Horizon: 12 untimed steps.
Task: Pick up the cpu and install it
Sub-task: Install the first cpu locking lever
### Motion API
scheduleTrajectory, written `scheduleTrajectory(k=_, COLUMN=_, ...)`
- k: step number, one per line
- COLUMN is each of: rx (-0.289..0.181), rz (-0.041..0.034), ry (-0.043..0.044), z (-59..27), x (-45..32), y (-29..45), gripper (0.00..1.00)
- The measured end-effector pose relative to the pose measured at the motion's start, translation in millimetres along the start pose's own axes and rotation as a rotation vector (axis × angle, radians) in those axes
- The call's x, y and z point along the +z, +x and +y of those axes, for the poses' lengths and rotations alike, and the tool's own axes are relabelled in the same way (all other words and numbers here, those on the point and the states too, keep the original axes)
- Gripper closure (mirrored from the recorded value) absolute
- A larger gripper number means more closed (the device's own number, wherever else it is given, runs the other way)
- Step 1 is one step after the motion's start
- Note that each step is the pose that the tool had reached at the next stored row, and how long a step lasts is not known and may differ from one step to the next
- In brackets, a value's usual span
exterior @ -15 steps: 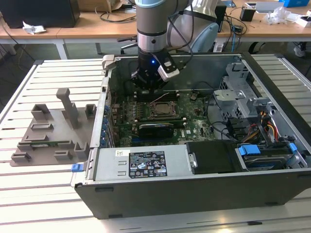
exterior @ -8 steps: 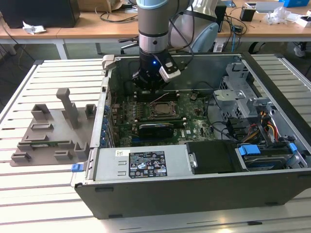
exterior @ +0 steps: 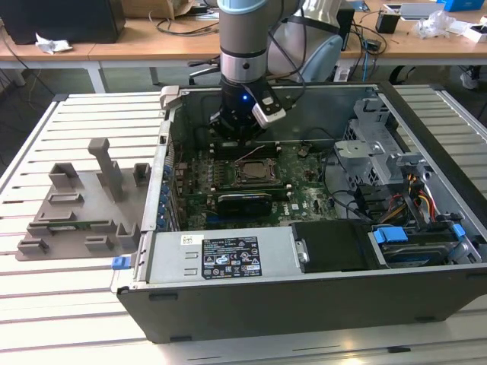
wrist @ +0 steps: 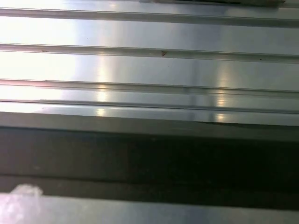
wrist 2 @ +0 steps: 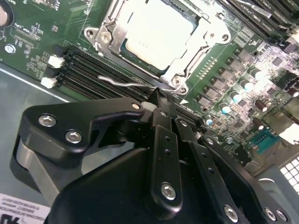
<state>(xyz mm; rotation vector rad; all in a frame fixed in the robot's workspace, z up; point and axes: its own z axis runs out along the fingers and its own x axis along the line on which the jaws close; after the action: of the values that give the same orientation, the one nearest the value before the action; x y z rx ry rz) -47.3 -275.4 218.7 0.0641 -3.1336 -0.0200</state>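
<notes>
The cpu, a pale silvery square, lies flat in the motherboard socket with the metal frame around it. A thin wire lever runs along the socket's edge. In the second wrist view my gripper is shut with nothing between its fingers, and its tips sit right by the lever and the socket's corner. In the exterior view the gripper hangs inside the open computer case, just behind the socket.
The case lies open on a ribbed metal table. Memory slots, cables and drive bays crowd the board. A grey plastic tray with upright blocks sits at the exterior view's left.
</notes>
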Motion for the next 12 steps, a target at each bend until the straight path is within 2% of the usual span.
scheduleTrajectory(k=4, rx=-0.001, rz=0.0008, ry=0.0000, z=-0.3, x=0.3, y=-6.7, gripper=0.89)
scheduleTrajectory(k=5, rx=0.000, rz=0.0014, ry=-0.0001, z=-0.4, x=0.6, y=-9.7, gripper=0.89)
scheduleTrajectory(k=7, rx=-0.001, rz=0.0052, ry=0.0000, z=-0.8, x=2.1, y=-20.6, gripper=0.89)
scheduleTrajectory(k=12, rx=-0.001, rz=0.0104, ry=-0.0003, z=-1.3, x=6.2, y=-31.2, gripper=0.89)
